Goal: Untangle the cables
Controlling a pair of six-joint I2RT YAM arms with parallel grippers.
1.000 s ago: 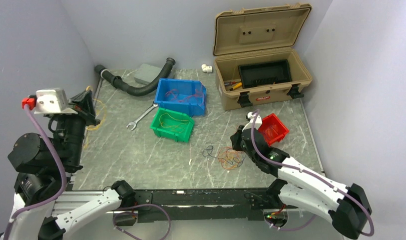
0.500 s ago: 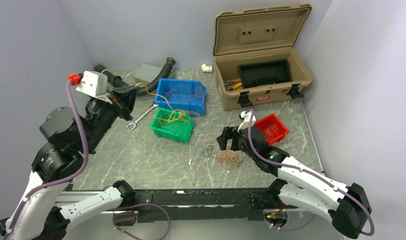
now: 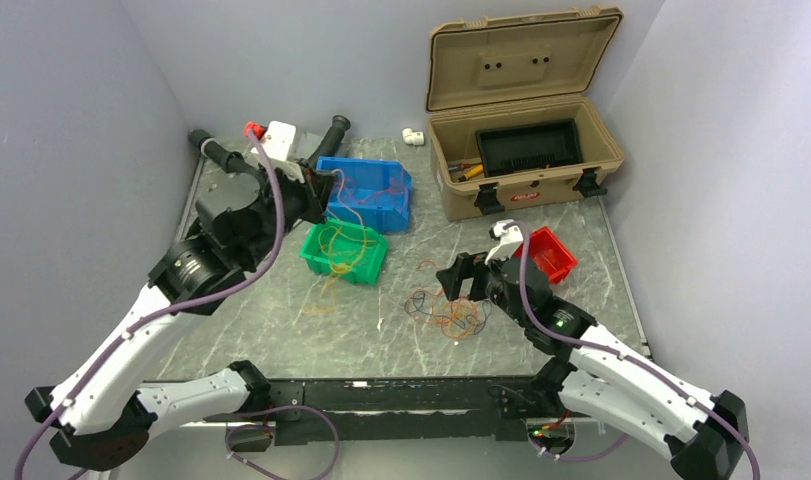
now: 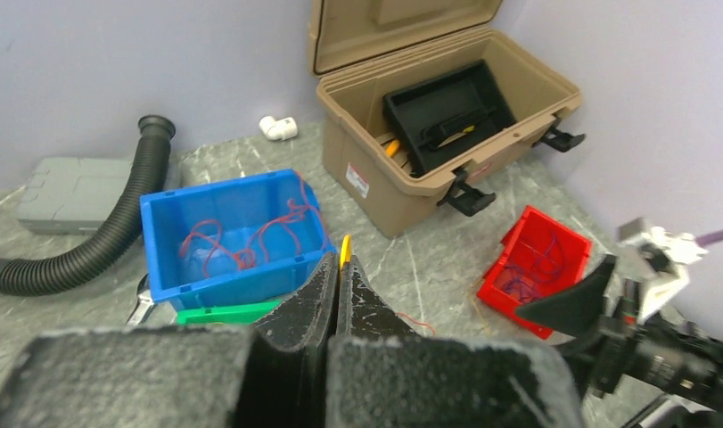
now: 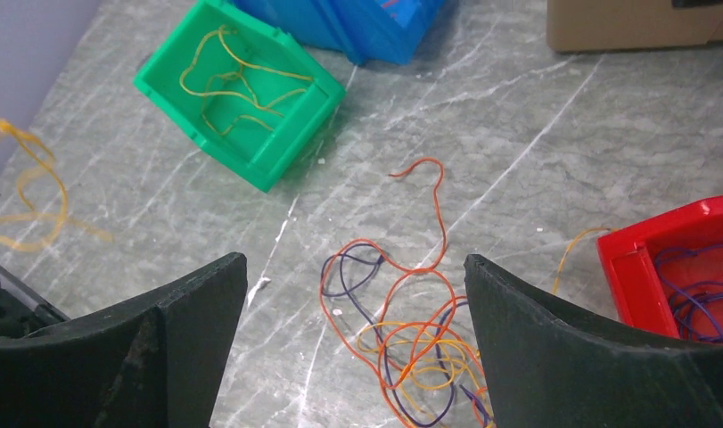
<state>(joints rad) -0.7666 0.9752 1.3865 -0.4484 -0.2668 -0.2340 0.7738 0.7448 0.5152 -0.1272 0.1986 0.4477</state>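
Note:
The tangle of cables (image 3: 449, 312), orange, yellow and purple loops, lies on the marble table right of centre. My right gripper (image 3: 459, 284) hovers open just above it, with nothing between its fingers; in the right wrist view the tangle (image 5: 413, 332) sits between the wide-spread jaws of the right gripper (image 5: 353, 263). My left gripper (image 3: 330, 196) is at the near corner of the blue bin, shut on a yellow cable (image 3: 324, 296) that trails down past the green bin onto the table. In the left wrist view a yellow tip (image 4: 345, 251) sticks out of the shut left gripper (image 4: 341, 264).
The blue bin (image 3: 393, 207) holds red cables, the green bin (image 3: 369, 262) yellow ones, the red bin (image 3: 559, 260) purple ones. An open tan toolbox (image 3: 526, 195) stands at the back right. A black corrugated hose (image 3: 333, 131) and a white fitting (image 3: 412, 136) lie along the back wall.
My left arm has swung from the far left to the bins, dragging the yellow cable along. The right gripper has opened, let go of the tangle and lifted slightly.

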